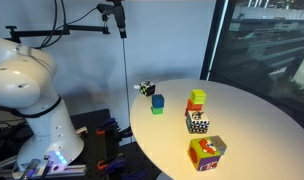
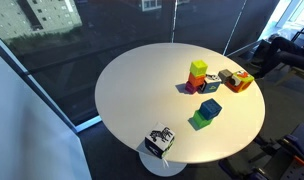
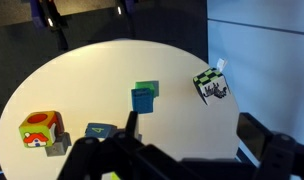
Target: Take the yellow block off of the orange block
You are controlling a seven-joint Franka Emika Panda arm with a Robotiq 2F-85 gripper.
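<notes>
Nearest in the wrist view is the gripper (image 3: pixel 132 152), just a dark blur, so no telling if the jaws are spread or pinched. Out on the round white worktop (image 1: pixel 262 120), the yellow block (image 1: pixel 197 96) sits right on top of the orange block (image 1: pixel 195 108). A blue block (image 1: pixel 157 100) sits farther back.

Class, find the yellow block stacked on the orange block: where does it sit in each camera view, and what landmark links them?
In an exterior view: right of centre, yellow block atop the orange block.
In an exterior view: yellow block, upper right of centre.
Wrist view: not plainly in it.
Shared landmark: the blue block.
</notes>
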